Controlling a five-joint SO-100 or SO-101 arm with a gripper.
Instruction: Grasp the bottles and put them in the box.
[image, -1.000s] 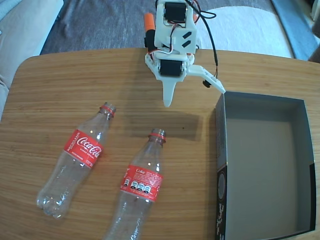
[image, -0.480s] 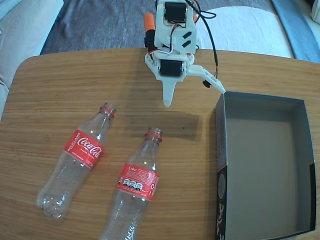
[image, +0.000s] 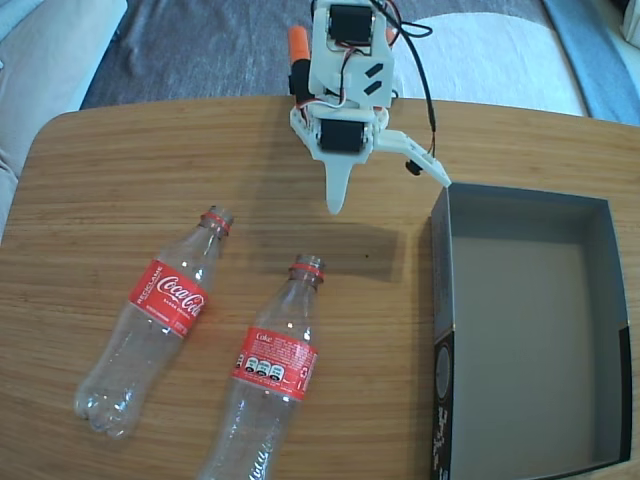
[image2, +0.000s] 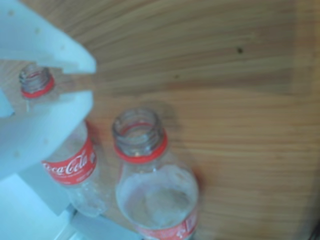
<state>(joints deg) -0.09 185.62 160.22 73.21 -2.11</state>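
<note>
The tool (image: 388, 183) hangs over the far side of the table (image: 120, 170), its two fingers spread wide with nothing between them, and both bottles lie flat nearer the camera in the fixed view, neither yet in the box (image: 600, 330), which sits empty at the right. The right bottle (image: 268, 375) is the closer of the two, its open neck pointing up toward the tool and its long axis running away down and to the left (the wrist view looks almost straight into that mouth). The left bottle (image: 160, 315) lies nearly parallel, further off to the left.
</note>
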